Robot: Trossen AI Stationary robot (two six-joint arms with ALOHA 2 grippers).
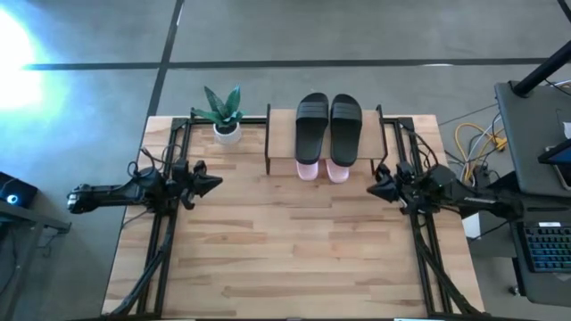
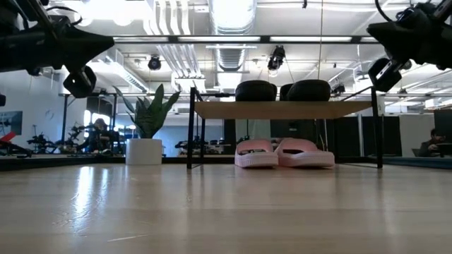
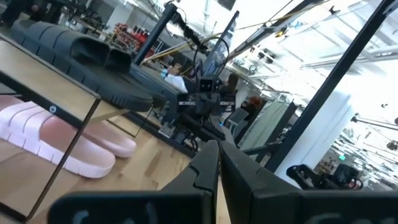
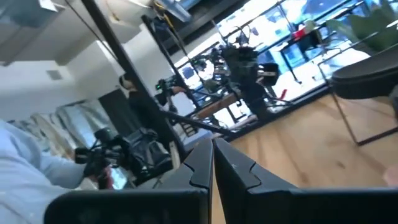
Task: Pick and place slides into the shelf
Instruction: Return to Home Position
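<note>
The black pair of slides (image 1: 328,126) lies side by side on the shelf's wooden top board (image 1: 280,134), also seen in the low view (image 2: 282,90). The pale pink pair (image 1: 323,170) rests soles down on the table beneath the board (image 2: 284,153), toes poking out toward the near edge. My left gripper (image 1: 217,183) hovers shut above the table, left of the shelf. My right gripper (image 1: 372,189) hovers shut to the shelf's right. Their own views show the fingertips together (image 3: 218,149) (image 4: 212,147). Neither touches anything.
A potted plant in a white pot (image 1: 225,116) stands on the table left of the shelf, near the far edge. Black frame rails (image 1: 165,241) run along both table sides. A desk with a keyboard (image 1: 544,245) stands off the right side. Bare wood (image 1: 294,250) spans the near half.
</note>
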